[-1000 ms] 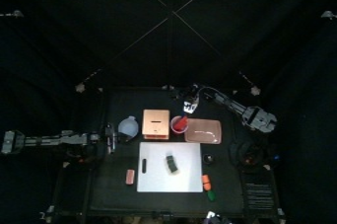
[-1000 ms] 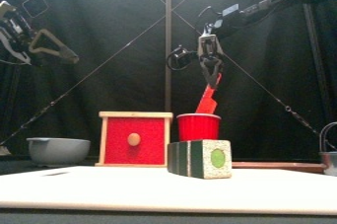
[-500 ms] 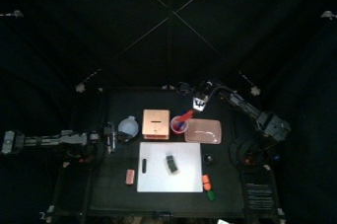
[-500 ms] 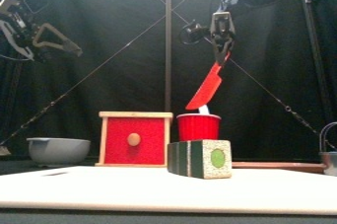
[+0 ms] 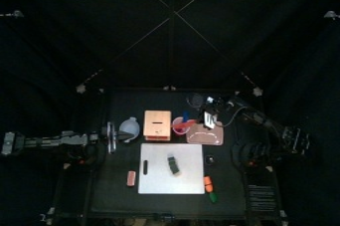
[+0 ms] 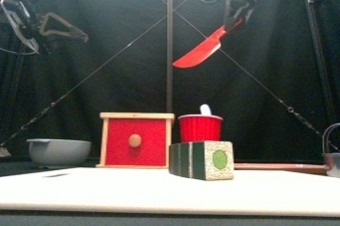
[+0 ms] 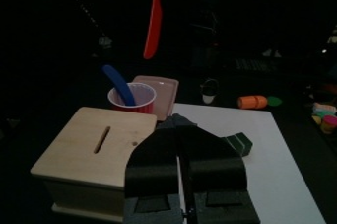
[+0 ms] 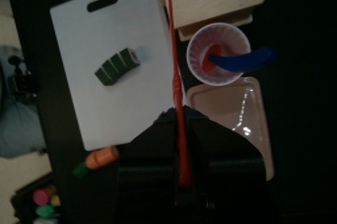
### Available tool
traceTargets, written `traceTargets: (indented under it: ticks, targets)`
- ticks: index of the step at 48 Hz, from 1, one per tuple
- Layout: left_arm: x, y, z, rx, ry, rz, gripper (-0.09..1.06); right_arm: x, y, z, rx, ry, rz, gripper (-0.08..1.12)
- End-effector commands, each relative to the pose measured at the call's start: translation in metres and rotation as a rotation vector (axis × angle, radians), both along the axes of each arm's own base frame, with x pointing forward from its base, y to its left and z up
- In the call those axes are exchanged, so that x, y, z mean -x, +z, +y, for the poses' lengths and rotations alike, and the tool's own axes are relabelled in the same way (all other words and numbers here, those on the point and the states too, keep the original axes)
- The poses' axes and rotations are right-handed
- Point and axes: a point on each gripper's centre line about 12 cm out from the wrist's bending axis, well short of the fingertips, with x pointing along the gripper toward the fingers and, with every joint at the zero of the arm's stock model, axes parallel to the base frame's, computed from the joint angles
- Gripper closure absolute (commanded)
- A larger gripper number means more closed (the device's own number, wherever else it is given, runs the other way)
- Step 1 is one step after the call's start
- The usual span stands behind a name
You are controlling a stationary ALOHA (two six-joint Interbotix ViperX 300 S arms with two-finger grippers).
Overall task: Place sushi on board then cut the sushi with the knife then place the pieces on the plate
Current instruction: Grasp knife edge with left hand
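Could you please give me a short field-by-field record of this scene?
right gripper: shut on red knife, high above red cup
red cup: holds blue knife
sushi roll: in one piece, on white board
pink tray: empty, beside the cup
left gripper: rising slowly, table's left side

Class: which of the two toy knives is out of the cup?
The red knife, held high by the right gripper; the blue knife stands in the red cup.
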Motion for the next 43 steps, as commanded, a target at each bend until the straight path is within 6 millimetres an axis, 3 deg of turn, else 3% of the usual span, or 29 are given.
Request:
traceTargets:
  ticks: [1,11,18,25,43]
  targets:
    - [-0.003,0.013,-0.001,-0.007,-0.008,-0.042,0.77,0.017,0.011,0.017,0.029,-0.045,-0.124,0.69]
    - [-0.004,0.014,-0.007,-0.004,-0.039,-0.052,0.77,0.031,-0.012,0.053,0.049,-0.03,-0.306,0.69]
    - [-0.005,0.016,-0.017,0.001,-0.089,-0.059,0.77,0.04,-0.028,0.069,0.038,-0.04,-0.433,0.69]
    - [-0.012,0.015,-0.028,0.009,-0.143,-0.041,0.72,0.045,-0.049,0.08,0.018,-0.027,-0.455,0.69]
    - [-0.044,0.008,-0.043,0.035,-0.205,0.052,0.24,0.035,-0.083,0.105,0.023,0.031,-0.518,0.69]
